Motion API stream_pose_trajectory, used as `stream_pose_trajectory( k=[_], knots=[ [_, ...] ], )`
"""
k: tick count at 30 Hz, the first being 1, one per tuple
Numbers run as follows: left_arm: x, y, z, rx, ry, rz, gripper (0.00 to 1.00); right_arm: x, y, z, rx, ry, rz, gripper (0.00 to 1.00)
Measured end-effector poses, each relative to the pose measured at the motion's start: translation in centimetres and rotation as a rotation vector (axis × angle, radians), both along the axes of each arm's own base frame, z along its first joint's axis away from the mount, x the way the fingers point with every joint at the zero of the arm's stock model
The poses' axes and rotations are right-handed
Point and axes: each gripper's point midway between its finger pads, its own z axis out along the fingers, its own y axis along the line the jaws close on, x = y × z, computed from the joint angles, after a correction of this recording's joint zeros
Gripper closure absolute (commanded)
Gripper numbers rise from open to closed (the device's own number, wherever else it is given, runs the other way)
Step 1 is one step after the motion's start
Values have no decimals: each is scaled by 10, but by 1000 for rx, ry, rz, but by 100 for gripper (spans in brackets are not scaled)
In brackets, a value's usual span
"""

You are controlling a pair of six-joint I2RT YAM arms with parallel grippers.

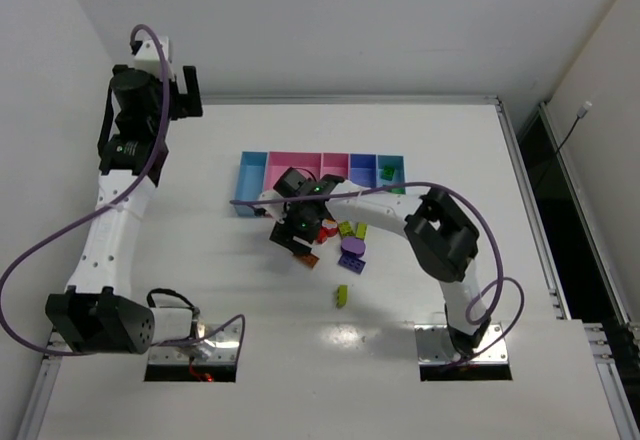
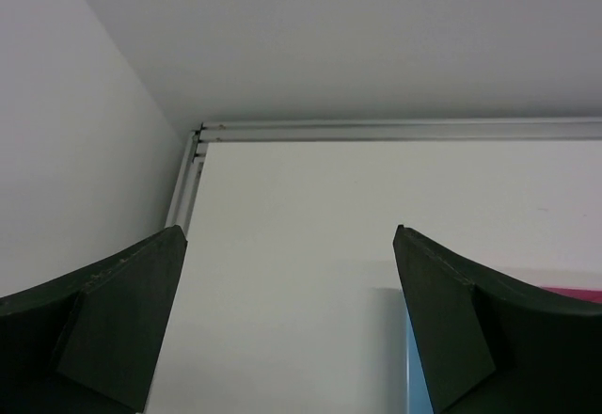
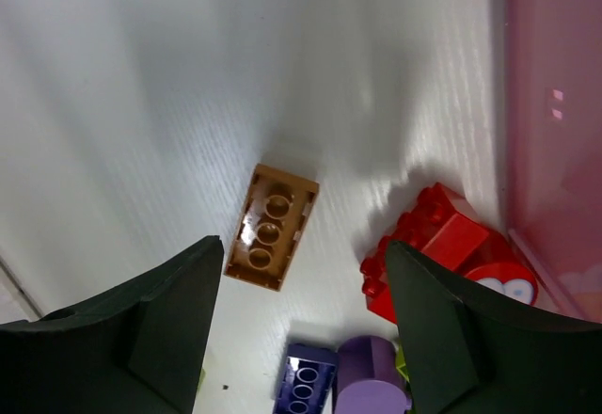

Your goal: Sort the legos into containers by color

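At the far left corner of the table (image 1: pixel 200 260), top view: the left gripper (image 1: pixel 186 92) hangs well apart from the containers (image 1: pixel 320 168). The right gripper (image 1: pixel 300 228) is over the legos (image 1: pixel 350 250) clustered along the containers' near edge.

Left wrist view: fingers (image 2: pixel 122 310) spread wide, holding nothing.

Right wrist view: fingers (image 3: pixel 160 329) apart, touching nothing. An orange brick (image 3: pixel 270 228) lies on the table between them, and a red brick (image 3: pixel 437 240) lies just beside the pink bin (image 3: pixel 555 103).

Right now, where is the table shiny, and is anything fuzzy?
Right wrist view: light streaks across the table, the pink bin is blurry, the orange brick is sharp. Top view: a shiny patch toward the near edge. Left wrist view: even light, no glare.
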Motion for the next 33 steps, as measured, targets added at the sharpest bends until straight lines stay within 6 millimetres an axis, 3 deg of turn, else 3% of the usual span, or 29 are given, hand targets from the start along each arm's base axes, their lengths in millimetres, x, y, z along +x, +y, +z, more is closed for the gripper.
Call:
stream_pose_trajectory(
  k=[10, 13, 20, 24, 29, 33],
  knots=[
    [-1, 5, -20, 27, 48, 4, 0, -21, 12, -5, -10, -12, 50, 28],
    [-1, 5, -20, 29, 49, 1, 0, -27, 8, -12, -35, -13, 55, 20],
    [-1, 5, -24, 28, 58, -5, 0, -22, 1, -19, -65, -55, 32, 16],
    [-1, 4, -26, 27, 62, -10, 0, -22, -3, -24, -79, -59, 25, 22],
    [-1, 3, -26, 30, 63, -19, 0, -24, -6, -27, -87, -53, 19, 37],
    [-1, 2, -27, 31, 64, -20, 0, -24, -6, -29, -88, -51, 15, 38]
  ],
)
